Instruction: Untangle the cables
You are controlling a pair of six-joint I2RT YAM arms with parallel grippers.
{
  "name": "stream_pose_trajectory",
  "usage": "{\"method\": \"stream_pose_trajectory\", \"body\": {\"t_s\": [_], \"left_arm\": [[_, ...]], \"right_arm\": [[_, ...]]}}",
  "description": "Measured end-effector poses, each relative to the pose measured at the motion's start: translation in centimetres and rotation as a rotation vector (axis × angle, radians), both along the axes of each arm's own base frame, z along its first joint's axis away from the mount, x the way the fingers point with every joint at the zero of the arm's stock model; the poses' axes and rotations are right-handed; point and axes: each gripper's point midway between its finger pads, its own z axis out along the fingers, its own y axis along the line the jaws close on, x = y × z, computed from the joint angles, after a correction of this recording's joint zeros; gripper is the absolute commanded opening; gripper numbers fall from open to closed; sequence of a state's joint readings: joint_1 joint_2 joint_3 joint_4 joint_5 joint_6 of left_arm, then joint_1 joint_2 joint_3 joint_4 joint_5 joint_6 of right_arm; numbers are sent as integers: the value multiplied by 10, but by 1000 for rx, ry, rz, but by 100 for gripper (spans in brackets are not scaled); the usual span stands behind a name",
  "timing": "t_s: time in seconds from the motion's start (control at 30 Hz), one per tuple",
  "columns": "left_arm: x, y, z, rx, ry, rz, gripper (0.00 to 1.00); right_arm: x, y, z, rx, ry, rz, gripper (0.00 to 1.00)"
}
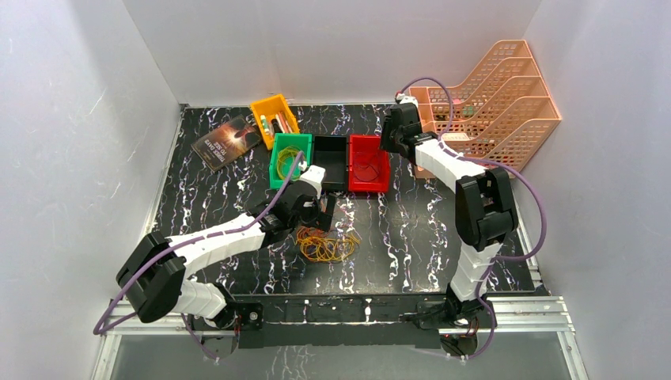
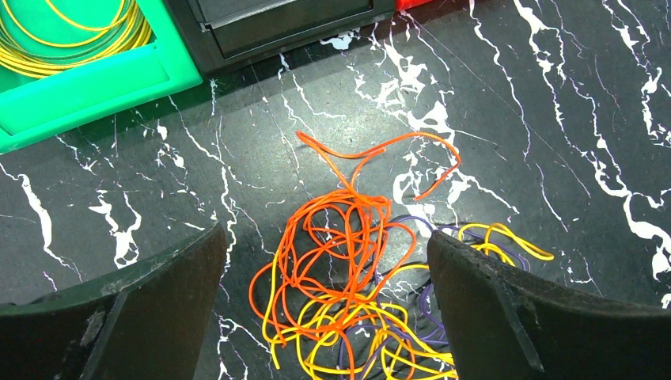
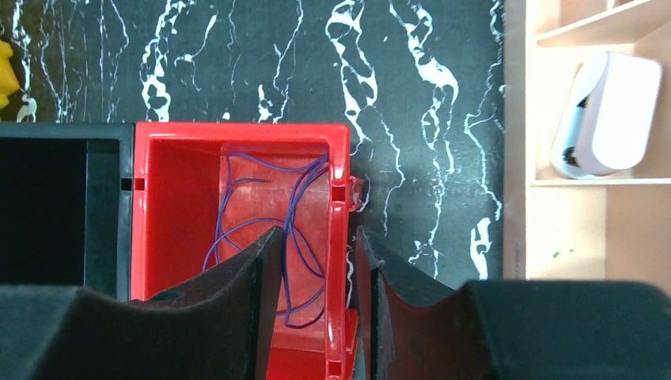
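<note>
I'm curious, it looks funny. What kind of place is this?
Probably a robot test bench: left arm and right arm bolted to a table, plain white walls, green bin near tangled cables.

Light is bright and even, coming from above; the white walls (image 1: 95,119) show no hard shadow; the glossy black desk (image 1: 411,229) carries only a short, soft shadow under the left arm (image 1: 214,237); the overhead view is sharp throughout; in both wrist views the desk is crisp, while the near, dark fingers of the left pincer (image 2: 324,233) and right pincer (image 3: 316,229) lose detail and look soft.
</note>
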State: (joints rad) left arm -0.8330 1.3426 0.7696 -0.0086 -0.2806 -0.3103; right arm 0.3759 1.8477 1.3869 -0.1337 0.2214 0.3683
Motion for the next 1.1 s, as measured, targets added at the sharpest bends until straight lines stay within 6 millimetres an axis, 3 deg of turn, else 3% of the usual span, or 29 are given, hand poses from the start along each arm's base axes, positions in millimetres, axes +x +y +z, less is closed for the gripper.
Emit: {"method": "stream_pose_trajectory", "body": {"t_s": [0.1,0.27,0.53,0.77,1.1], "left_arm": [[0,0,0,0,0,0,98],[0,0,0,-1,-1,0,98],[0,0,1,-1,-2,0,98],[0,0,4,-8,-9,1,98],[-1,2,4,-2,-6,2,98]], "right_arm": [[-1,5,-8,12,27,25,35],[-3,14,-7,38,28,78,0],[5,34,10,22,-100,269,0],[4,50,18,-129,-301,573,0],[-23,61,11,-406,-530,977,0]]}}
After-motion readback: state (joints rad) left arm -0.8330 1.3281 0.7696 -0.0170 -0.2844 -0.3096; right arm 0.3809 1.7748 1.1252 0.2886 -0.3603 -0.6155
